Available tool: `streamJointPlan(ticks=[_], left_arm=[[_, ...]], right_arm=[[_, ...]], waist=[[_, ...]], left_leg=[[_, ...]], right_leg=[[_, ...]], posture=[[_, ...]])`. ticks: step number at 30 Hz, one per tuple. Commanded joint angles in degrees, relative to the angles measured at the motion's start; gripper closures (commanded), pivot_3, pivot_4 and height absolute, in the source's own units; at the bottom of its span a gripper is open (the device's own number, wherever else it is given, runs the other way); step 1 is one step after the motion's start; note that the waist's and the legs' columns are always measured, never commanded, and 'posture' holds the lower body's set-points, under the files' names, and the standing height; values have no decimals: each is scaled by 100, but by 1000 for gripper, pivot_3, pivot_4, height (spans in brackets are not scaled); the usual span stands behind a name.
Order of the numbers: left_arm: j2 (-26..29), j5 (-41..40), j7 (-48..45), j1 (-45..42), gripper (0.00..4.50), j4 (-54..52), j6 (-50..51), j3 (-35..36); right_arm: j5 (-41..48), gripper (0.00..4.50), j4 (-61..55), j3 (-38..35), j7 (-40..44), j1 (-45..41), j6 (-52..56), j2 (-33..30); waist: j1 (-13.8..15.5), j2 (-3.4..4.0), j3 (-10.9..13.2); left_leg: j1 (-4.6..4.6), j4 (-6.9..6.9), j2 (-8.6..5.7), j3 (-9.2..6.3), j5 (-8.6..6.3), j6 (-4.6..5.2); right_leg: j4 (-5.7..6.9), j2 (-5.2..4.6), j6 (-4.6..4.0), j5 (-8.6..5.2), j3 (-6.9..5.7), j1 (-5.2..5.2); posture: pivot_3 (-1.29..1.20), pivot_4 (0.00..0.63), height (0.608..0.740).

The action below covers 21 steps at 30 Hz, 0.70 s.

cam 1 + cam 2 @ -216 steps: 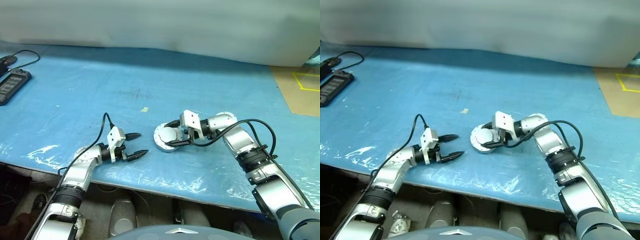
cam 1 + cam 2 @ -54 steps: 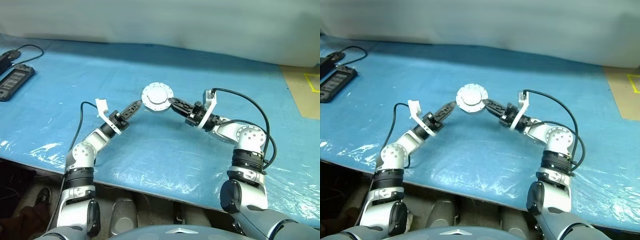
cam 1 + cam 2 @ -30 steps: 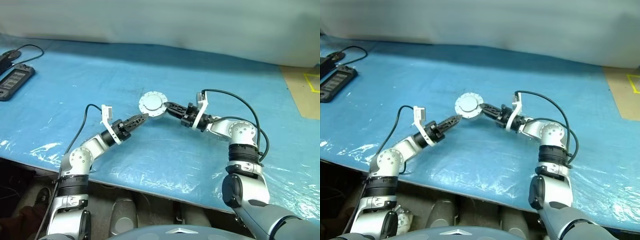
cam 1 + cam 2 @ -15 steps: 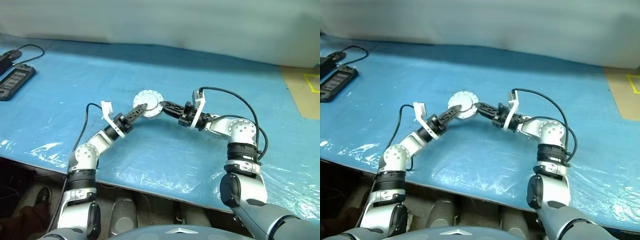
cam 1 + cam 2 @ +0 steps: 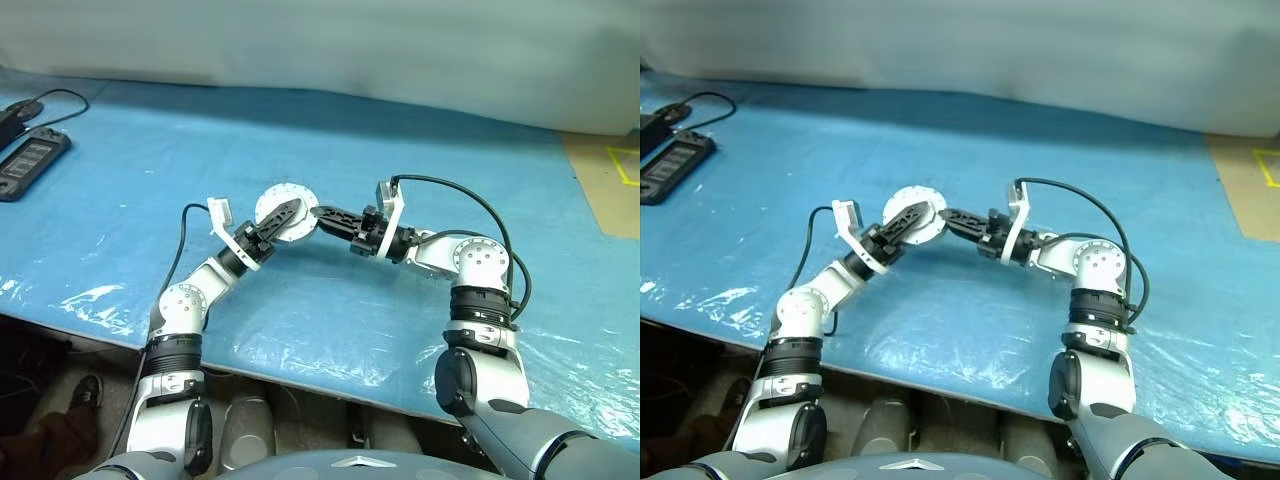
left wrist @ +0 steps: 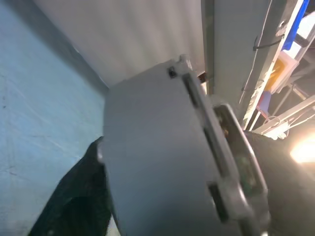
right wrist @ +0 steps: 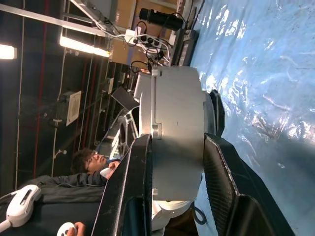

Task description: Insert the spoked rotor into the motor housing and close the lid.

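Matt silver metal motor housing (image 5: 283, 211), glossy crinkled blue plastic sheet (image 5: 420, 170)

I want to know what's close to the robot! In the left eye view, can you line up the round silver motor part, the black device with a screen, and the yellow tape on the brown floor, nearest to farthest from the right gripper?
1. The motor housing: held in the right gripper, above the blue table.
2. The yellow tape: far right edge.
3. The black device: far left, on the table.
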Motion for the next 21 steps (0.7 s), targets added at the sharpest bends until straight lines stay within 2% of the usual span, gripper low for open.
streamJointPlan(ticks=[1, 6, 9, 14, 17, 21], left_arm=[[22, -144, 2, -8, 1418, -107, -68, 167], [-13, -73, 259, -39, 1462, -66, -143, 144], [-17, -35, 311, -71, 1462, -7, -184, 119], [-48, 118, 388, -189, 1462, 169, -421, 167], [-140, 633, 691, -441, 1462, 621, -1347, 308], [-173, 726, 1039, -853, 1462, 1216, -1859, 640]], right_arm=[[156, 3345, -86, -117, 64, -228, -271, -36], [-161, 3345, 268, -86, -112, -318, -654, -85], [-619, 3345, 401, 186, 21, -306, -1319, -154], [-816, 1729, 484, 343, 268, -329, -1843, -218], [-1172, 749, 691, 191, 26, -410, -2893, -109], [-1383, 749, 1226, 43, 4, -617, -3496, -243]], waist=[[2, 0, 0], [-1, 0, 0], [-6, 0, 0], [5, -2, 1], [-8, -3, 2], [-27, -4, 2]], left_leg=[[0, 0, 0, 0, 0, 0], [0, 1, -1, -1, 0, 0], [1, 1, -1, -1, 0, 0], [-2, 2, -3, -2, 0, 0], [1, 3, -1, -2, 0, 0], [-1, 16, -1, -2, 0, 1]], right_leg=[[0, 0, 0, 0, 0, 0], [0, 0, 0, 0, 0, 2], [-1, 0, 1, 0, 0, 3], [-2, -2, 3, 1, -1, 4], [0, -1, 3, 2, 0, 4], [3, 0, 4, 3, 3, 5]], posture=[[0, 150, 740], [0, 150, 740], [0, 150, 740], [0, 150, 740], [0, 150, 740], [0, 150, 740]])
